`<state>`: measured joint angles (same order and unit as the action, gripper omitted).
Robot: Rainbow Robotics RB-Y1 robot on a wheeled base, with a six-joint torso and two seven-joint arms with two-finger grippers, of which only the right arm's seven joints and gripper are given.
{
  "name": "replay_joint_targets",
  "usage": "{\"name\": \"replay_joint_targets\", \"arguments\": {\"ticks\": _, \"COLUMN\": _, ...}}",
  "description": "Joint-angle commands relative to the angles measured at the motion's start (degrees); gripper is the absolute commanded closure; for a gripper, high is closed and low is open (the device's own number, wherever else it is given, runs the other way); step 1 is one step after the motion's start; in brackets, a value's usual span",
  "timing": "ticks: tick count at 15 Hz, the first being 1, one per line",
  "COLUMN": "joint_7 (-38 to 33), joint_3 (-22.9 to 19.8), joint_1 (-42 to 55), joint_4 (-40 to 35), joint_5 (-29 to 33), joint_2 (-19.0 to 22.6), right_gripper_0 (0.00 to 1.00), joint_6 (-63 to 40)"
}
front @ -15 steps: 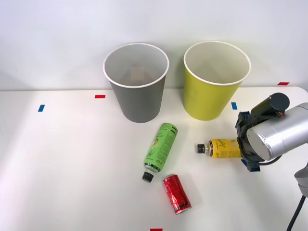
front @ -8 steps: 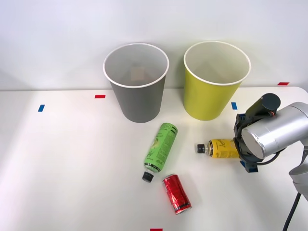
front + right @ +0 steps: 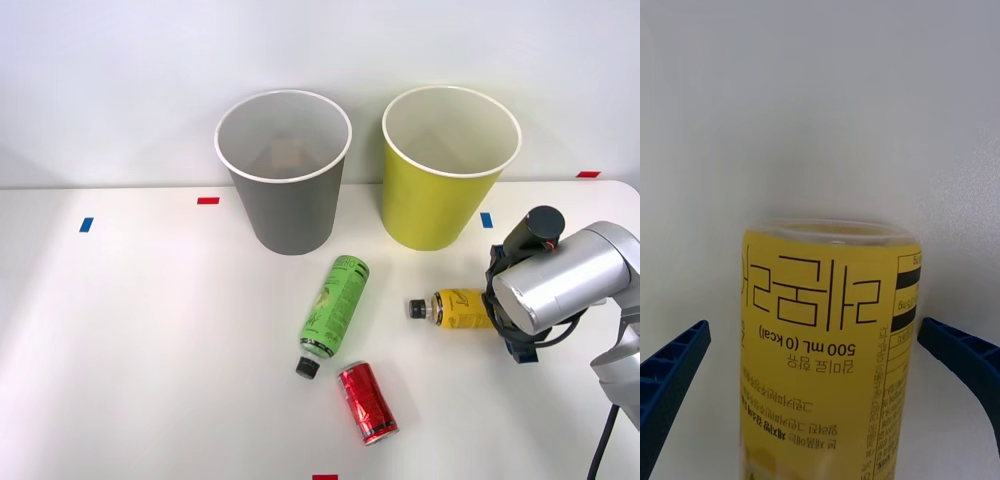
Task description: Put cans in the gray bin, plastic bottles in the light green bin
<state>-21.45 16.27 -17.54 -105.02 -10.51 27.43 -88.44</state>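
The right gripper (image 3: 820, 390) is spread wide, one blue finger (image 3: 670, 375) on each side of the yellow-label bottle (image 3: 462, 308), not touching it. The bottle lies on the white surface (image 3: 150, 330) before the light green bin (image 3: 450, 170). Closing off-centre (a round body) could roll it away.
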Motion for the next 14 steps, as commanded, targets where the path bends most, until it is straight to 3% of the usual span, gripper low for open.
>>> {"name": "replay_joint_targets", "arguments": {"ticks": 1, "joint_7": 0.7, "joint_3": 0.7, "joint_1": 0.1, "joint_4": 0.1, "joint_5": 0.6, "joint_2": 0.0, "right_gripper_0": 0.14, "joint_6": 0.0}}
{"name": "replay_joint_targets", "arguments": {"ticks": 2, "joint_7": 1.1, "joint_3": 0.7, "joint_1": 0.1, "joint_4": 0.1, "joint_5": 0.7, "joint_2": 0.0, "right_gripper_0": 0.57, "joint_6": 0.0}}
{"name": "replay_joint_targets", "arguments": {"ticks": 3, "joint_7": 1.4, "joint_3": 1.0, "joint_1": 0.1, "joint_4": 0.1, "joint_5": 1.1, "joint_2": 0.0, "right_gripper_0": 0.88, "joint_6": 0.0}}
{"name": "replay_joint_targets", "arguments": {"ticks": 5, "joint_7": 2.5, "joint_3": 2.4, "joint_1": 0.1, "joint_4": 0.0, "joint_5": 3.4, "joint_2": 0.0, "right_gripper_0": 0.96, "joint_6": 0.0}}
{"name": "replay_joint_targets", "arguments": {"ticks": 7, "joint_7": 5.0, "joint_3": 3.3, "joint_1": 0.1, "joint_4": -0.1, "joint_5": 5.1, "joint_2": 0.0, "right_gripper_0": 0.97, "joint_6": 0.0}}
{"name": "replay_joint_targets", "arguments": {"ticks": 11, "joint_7": 18.9, "joint_3": 3.5, "joint_1": 0.2, "joint_4": -1.0, "joint_5": 9.7, "joint_2": -1.1, "right_gripper_0": 0.99, "joint_6": -3.4}}
{"name": "replay_joint_targets", "arguments": {"ticks": 14, "joint_7": 28.5, "joint_3": 3.5, "joint_1": 0.6, "joint_4": -5.8, "joint_5": 11.0, "joint_2": -2.0, "right_gripper_0": 1.0, "joint_6": -10.8}}
